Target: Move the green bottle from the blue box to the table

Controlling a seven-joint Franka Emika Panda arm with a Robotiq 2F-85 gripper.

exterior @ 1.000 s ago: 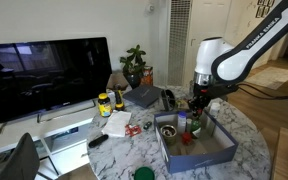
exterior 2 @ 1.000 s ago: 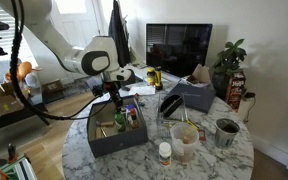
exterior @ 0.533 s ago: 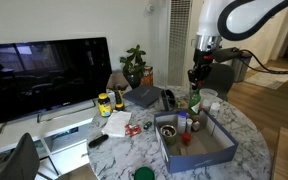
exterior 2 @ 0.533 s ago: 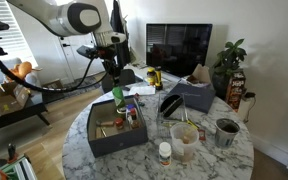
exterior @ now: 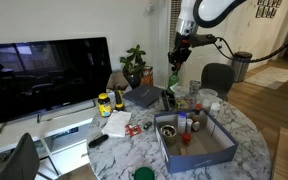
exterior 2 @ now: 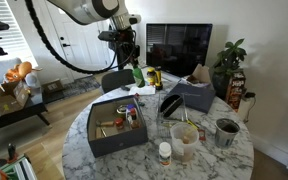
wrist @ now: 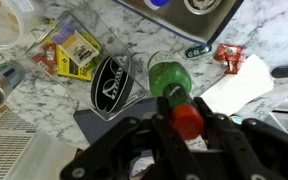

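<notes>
Green bottle [exterior: 174, 78] hangs high above the table [exterior: 119, 155], clear of the blue box [exterior: 199, 157], pinched by the gripper [wrist: 187, 122] (jaws clamp its top, per wrist view). Step: transfer. Next: lower to bare marble, upright, then release.

Dark TV [exterior: 46, 75] on low white stand [exterior: 59, 128], potted plant [exterior: 134, 63] beside; white wall [exterior: 64, 18], wood floor [exterior: 269, 95]
</notes>
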